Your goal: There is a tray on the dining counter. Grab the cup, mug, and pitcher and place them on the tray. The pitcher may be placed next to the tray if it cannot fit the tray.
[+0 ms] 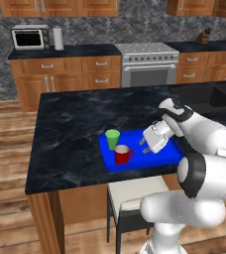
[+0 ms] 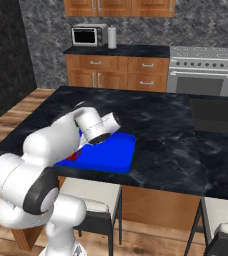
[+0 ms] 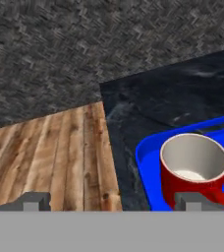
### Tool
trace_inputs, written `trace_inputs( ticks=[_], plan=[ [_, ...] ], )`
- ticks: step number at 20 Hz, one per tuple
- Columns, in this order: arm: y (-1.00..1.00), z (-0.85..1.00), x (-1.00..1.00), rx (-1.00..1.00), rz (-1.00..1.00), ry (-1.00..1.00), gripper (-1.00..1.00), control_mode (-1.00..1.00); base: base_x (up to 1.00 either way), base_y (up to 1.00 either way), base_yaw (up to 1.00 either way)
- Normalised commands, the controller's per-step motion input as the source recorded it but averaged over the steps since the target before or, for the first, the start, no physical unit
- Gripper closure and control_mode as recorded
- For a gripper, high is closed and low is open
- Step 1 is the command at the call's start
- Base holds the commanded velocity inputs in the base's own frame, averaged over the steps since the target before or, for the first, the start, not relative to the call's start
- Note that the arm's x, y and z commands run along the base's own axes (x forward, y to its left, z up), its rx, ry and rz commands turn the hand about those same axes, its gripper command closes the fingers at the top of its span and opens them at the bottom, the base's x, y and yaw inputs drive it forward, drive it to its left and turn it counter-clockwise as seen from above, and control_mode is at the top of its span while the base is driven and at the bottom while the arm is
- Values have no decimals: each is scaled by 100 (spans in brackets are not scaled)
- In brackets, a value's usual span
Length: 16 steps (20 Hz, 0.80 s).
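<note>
Hand (image 1: 145,145) open, empty, hovering over tray (image 1: 164,158) on worktop (image 1: 70,129). Mug (image 1: 122,155) just below fingertips, cup (image 1: 112,138) beyond it, both on tray. Pitcher step left: locate it, reach.

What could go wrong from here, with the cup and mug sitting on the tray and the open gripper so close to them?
1. The open gripper hangs low just beside the mug; a sideways pull-away could clip it or its handle and tip it.
2. The mug stands close to the cup, so a knock could pass on.
3. Both sit near the tray's left rim, by the dining counter edge; a shove could send them toward the floor.
</note>
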Motion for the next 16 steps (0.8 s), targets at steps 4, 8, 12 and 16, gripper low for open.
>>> trace_inputs(
  ticks=[4,8,12,16],
  plan=[
    [0,54,-58,-3,-24,7,-100,-100,0,0,0],
    [0,59,-44,-8,-26,15,-100,-100,0,0,0],
    [0,62,-31,-9,-30,21,-100,-100,0,0,0],
    [0,58,-27,-12,-36,26,-100,-100,0,0,0]
  ],
)
